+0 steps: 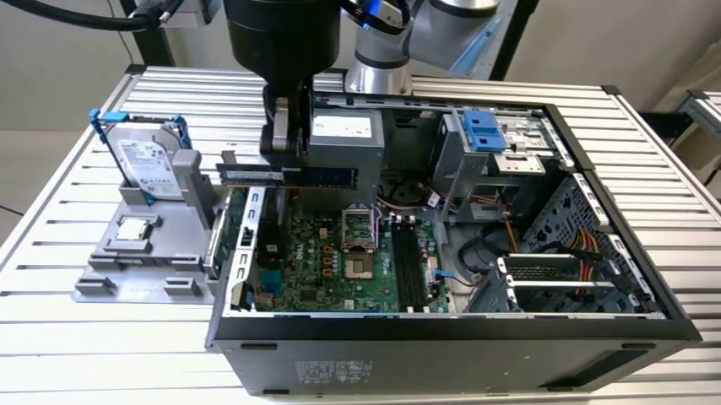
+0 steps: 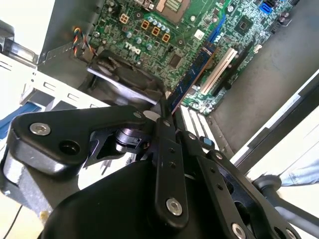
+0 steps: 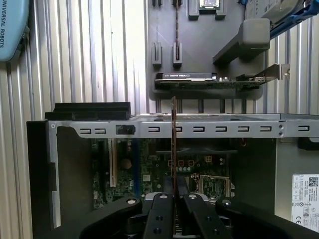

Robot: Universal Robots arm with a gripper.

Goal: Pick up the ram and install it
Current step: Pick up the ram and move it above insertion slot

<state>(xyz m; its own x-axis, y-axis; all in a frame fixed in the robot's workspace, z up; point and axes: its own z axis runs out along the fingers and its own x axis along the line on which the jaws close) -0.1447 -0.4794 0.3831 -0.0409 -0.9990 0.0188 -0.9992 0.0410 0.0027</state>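
My gripper (image 1: 284,162) is shut on the ram (image 1: 321,175), a long narrow bluish stick with dark chips. It hangs level over the far-left part of the open computer case (image 1: 451,325), above the motherboard (image 1: 327,270). The dark memory slots (image 1: 411,263) lie lower, toward the exterior view's right. In the first wrist view the ram (image 3: 173,144) shows edge-on, rising from between my fingers (image 3: 160,214) across the case's wall. In the second wrist view the ram (image 2: 192,77) sticks out from the gripper (image 2: 167,107) over the board.
A grey fixture (image 1: 124,283) at the exterior view's left holds a hard drive (image 1: 150,164) in a blue frame, a small silver CPU chip (image 1: 135,228) and a green expansion card (image 3: 199,79) with a metal bracket. Cables and a drive cage (image 1: 496,148) fill the case's right.
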